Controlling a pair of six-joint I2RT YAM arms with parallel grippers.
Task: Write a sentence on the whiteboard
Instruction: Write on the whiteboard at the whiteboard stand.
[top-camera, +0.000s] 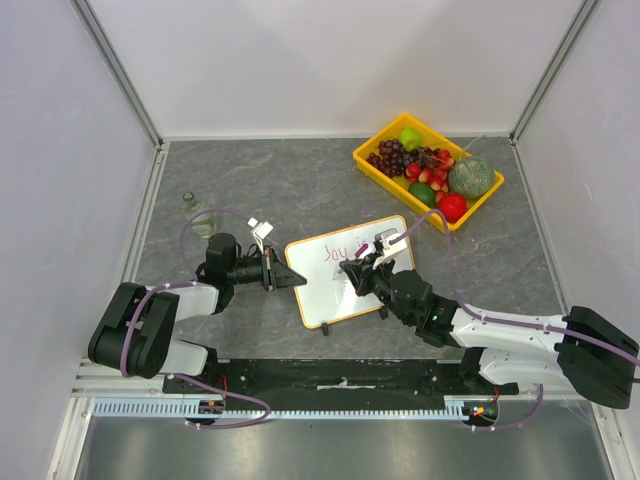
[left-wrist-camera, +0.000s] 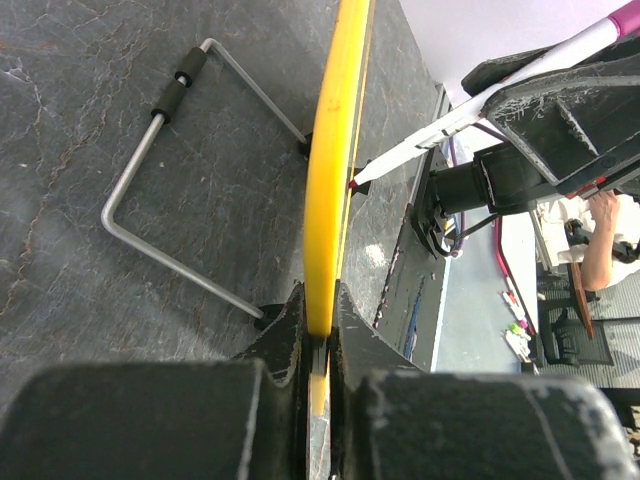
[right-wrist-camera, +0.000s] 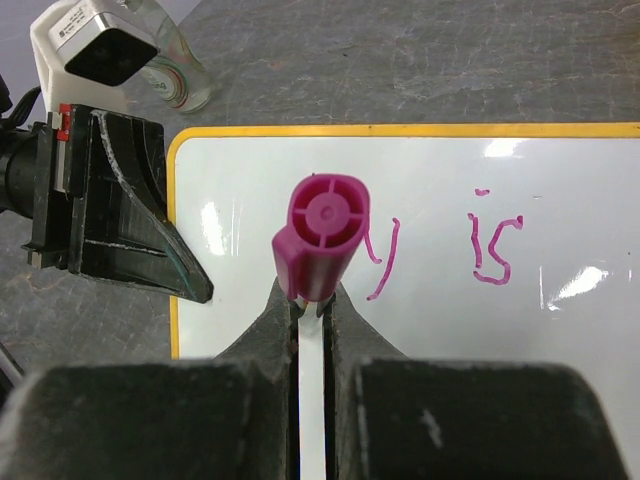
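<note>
Board (top-camera: 325, 298): lies mid-table just ahead of both arms, skewed, far right corner toward the tray (top-camera: 372, 165); propped from behind on a wire stand (left-wrist-camera: 150, 150).
Left gripper (left-wrist-camera: 318, 312): clamped shut on the board's left edge, pinching the frame between both fingers – acts as the steadying hand.
Right gripper (right-wrist-camera: 312, 312): closed on the marker (right-wrist-camera: 325, 228), gripping the barrel, butt end up toward the wrist camera.
Tip: touches the board face in the left wrist view; hidden under the fingers from the right wrist.
Sentence (right-wrist-camera: 495, 250): reads "Joy is" in pink along the top line; cannot tell about a second line, covered by the right gripper from above.
Step in hand: most likely starting the lower line, beneath "Joy".
Pressure: light and even – enough to leave ink, not enough to push a propped, glossy board back on its stand.
Left grip: stay firm and motionless through every stroke to stop any sliding or twisting.
Strokes: small and slow, matched in height to the top line; lift clear between letters to avoid stray joins.
Layout: begin close to the left margin to leave room for a long word, without straying onto the frame.
Clearance: mind the left gripper, just beside the start of the line.
Risk: smearing fresh ink by dragging the fingers over "Joy is".
</note>
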